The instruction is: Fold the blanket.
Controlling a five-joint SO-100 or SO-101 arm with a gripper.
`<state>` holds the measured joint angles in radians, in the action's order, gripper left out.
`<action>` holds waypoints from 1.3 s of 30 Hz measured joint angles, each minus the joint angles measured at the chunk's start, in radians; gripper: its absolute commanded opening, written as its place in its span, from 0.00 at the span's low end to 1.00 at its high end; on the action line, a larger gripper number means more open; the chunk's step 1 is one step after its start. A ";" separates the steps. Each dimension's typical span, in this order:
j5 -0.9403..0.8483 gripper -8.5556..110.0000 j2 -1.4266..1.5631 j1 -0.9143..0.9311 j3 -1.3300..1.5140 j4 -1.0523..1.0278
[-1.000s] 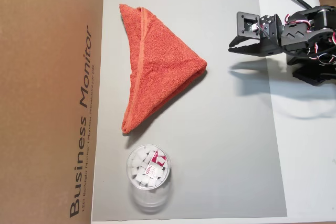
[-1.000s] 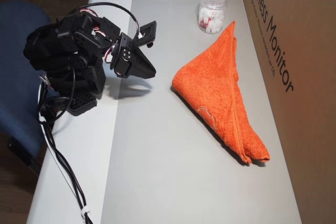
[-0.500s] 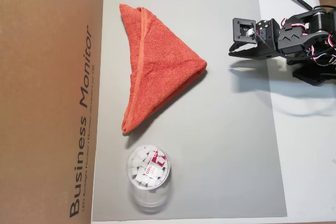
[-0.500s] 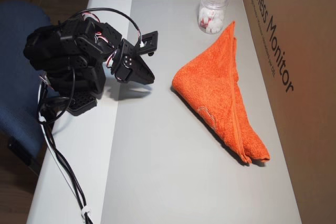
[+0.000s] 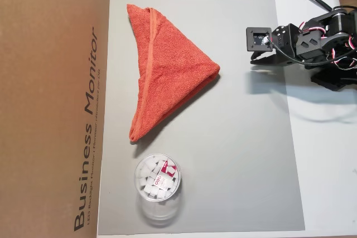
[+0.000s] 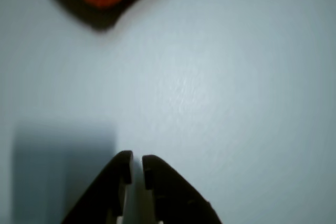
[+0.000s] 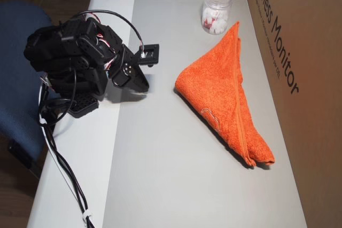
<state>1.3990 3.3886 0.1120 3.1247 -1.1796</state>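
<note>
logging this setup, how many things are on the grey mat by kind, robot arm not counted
orange-red blanket, folded into a triangle: 1
clear plastic tub holding small white pieces: 1
total: 2

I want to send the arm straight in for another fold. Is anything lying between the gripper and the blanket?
Nothing visible does. Only bare grey mat separates the gripper from the blanket. The plastic tub stands off to one side, beyond the blanket's far corner, outside that line.
</note>
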 measured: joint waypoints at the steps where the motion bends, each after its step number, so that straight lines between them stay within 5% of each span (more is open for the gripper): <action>1: 0.000 0.08 0.000 0.000 0.000 -0.035; 39: 0.000 0.08 0.000 0.000 0.000 -0.141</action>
<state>1.3990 3.3886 0.1120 3.1247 -1.3208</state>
